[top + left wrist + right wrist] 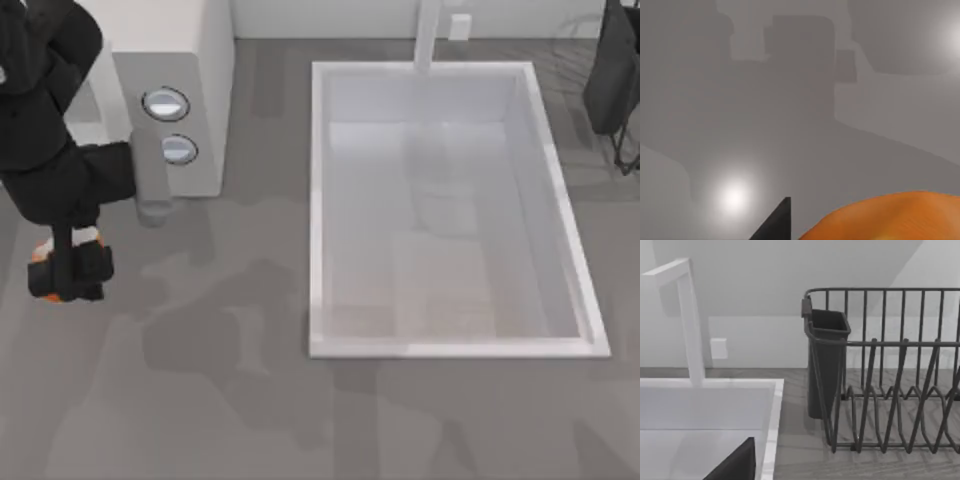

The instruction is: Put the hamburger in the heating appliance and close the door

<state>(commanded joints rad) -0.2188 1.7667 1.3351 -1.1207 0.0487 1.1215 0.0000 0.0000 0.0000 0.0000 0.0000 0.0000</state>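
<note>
My left gripper [68, 272] hovers over the table at the far left, in front of the white heating appliance [205, 60], and is shut on the hamburger [42, 250]. Orange bun peeks out at both sides of the black fingers. In the left wrist view the orange bun [890, 215] sits beside one dark fingertip [777, 225] above grey tabletop. Two round knobs [165, 103] mark the appliance's side panel. A grey slab [150, 185] sticking out beside the knobs is part of my left arm's wrist. My right arm [612, 70] is out of the top view.
A large white sink basin [320, 200] with a white faucet [428, 35] takes up the table's middle and right. The right wrist view shows a dark wire dish rack [890, 390] with a cutlery cup [827, 360] next to the sink rim [771, 430].
</note>
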